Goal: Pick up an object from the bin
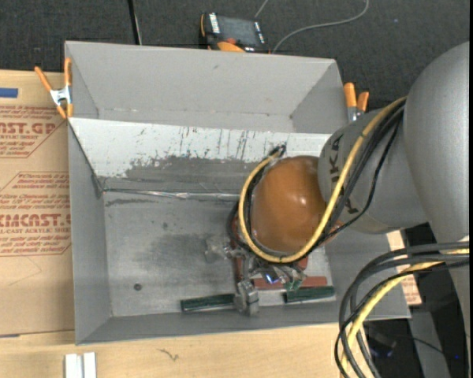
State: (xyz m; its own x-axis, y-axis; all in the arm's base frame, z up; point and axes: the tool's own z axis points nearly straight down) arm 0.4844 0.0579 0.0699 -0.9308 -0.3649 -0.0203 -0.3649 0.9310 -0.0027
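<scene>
Camera view: claw (pixel 247 296) low in the bin (pixel 87 211), just beside a dark green stick (pixel 207 304). Clenched or released? Can't tell. Nothing lifted yet.

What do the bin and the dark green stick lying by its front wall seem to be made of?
Bin: sheet metal, it seems, grey and matt, with scratches and worn dark patches on floor and back wall. Stick: probably plastic, dark green with a slight sheen; too small to be sure.
</scene>
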